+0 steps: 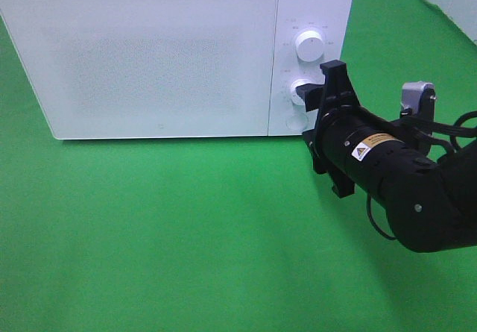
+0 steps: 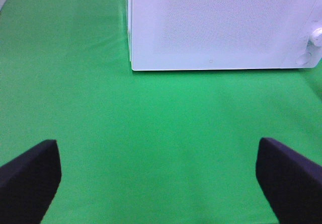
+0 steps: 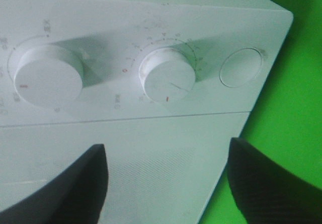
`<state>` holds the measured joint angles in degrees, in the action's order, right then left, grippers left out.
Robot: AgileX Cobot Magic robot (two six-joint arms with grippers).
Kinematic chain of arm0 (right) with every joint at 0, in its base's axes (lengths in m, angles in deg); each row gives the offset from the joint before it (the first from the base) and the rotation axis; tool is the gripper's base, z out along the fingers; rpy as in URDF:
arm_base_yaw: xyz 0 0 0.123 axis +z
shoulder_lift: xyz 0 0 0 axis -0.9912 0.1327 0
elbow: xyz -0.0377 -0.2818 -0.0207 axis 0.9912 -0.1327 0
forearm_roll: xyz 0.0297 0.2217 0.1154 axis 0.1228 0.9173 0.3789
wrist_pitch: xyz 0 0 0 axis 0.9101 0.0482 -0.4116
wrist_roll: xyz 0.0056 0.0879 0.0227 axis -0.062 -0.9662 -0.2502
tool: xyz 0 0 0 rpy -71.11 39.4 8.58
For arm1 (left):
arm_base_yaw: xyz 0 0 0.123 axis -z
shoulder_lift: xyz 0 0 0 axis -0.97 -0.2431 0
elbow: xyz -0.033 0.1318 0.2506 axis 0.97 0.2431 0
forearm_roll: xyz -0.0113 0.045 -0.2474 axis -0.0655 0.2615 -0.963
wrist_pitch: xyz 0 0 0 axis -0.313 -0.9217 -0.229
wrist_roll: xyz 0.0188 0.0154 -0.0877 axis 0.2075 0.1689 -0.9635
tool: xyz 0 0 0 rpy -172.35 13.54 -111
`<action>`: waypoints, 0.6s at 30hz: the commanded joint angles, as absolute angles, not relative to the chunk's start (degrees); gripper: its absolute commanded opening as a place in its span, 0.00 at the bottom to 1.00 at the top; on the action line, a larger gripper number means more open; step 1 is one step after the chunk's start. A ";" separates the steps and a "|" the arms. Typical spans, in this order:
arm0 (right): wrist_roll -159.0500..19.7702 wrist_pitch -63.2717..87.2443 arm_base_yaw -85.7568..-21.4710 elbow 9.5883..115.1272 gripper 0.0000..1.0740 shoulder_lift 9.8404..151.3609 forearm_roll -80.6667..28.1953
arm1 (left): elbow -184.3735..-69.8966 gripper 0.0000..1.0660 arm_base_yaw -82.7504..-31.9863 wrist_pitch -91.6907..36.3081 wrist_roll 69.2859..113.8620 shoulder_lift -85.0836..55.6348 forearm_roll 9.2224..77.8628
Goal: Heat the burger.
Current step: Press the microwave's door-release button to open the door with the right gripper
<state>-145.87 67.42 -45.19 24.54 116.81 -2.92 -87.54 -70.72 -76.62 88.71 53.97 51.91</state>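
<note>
Dial work looks like the step in hand: the right gripper faces the control panel of the microwave, its fingers spread apart and pinching nothing. The numbered knob sits straight ahead of them and roughly centred in the gap, not touching either finger. A second knob lies out beyond one finger, and a round button beyond the other. The burger shows in no view; since the door is shut, it is probably inside, though I cannot confirm that. To do this well, the gripper should go forward squarely until both fingers flank the numbered knob's rim, then close just enough to hold without slipping on the smooth white plastic. The turn should come from rolling the wrist about the knob's own axis, so the fingers do not drag sideways or lever the microwave across the cloth. Centring matters, because an off-centre grip would let one finger catch first and skid. Whether the pointer already stands off zero I cannot read for sure, so the setting is worth checking. The left gripper hangs over bare cloth, well back from the door, its fingers spread wide with nothing between them.
</note>
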 commanded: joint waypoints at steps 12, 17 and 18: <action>-104.68 41.69 -45.59 23.97 0.61 99.74 -4.46 | -87.43 0.92 -70.72 -76.11 88.65 55.00 51.85; -92.13 34.47 -45.59 23.97 0.61 95.10 -5.61 | -87.43 0.92 -70.72 -76.11 88.65 55.00 51.85; -92.13 34.47 -45.59 23.97 0.61 95.10 -5.61 | -87.43 0.92 -70.72 -76.11 88.65 55.00 51.85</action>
<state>-95.11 35.56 -45.19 23.74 95.67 -4.75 -87.54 -70.72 -76.62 88.71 53.97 51.91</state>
